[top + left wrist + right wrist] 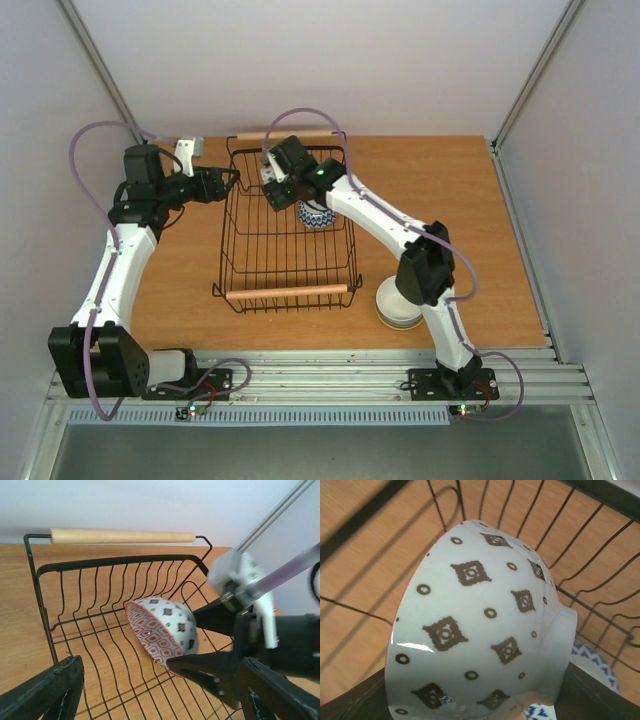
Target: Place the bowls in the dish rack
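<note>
Pale walls enclose a wooden worktop (450, 200), on which the dish rack (288, 293) stands at the centre with one wooden handle near and one far. My right tool (283, 185) reaches into the far end of the rack and is pinching a patterned bowl (167, 630). The bowl is white with brown diamond motifs outside and red inside, and it is tipped on its side above the wire floor. Whether it touches the wires I cannot tell, nor exactly where the pads seat on its wall. My left tool (228, 181) hangs spread and empty just beside the rack's left rim. A blue-and-white bowl (316, 215) already lies inside the rack at the right, close to the held one. A cream bowl (398, 303) waits on the worktop, right of the near handle. I judge the bowl to be glazed ceramic: rigid, moderately heavy for its size, slick under the fingers and brittle on impact. Take hold across the body, both fingers on the outside, with firm but limited force. Lower it gently, since contact with the wires or the neighbouring bowl could chip it.
</note>
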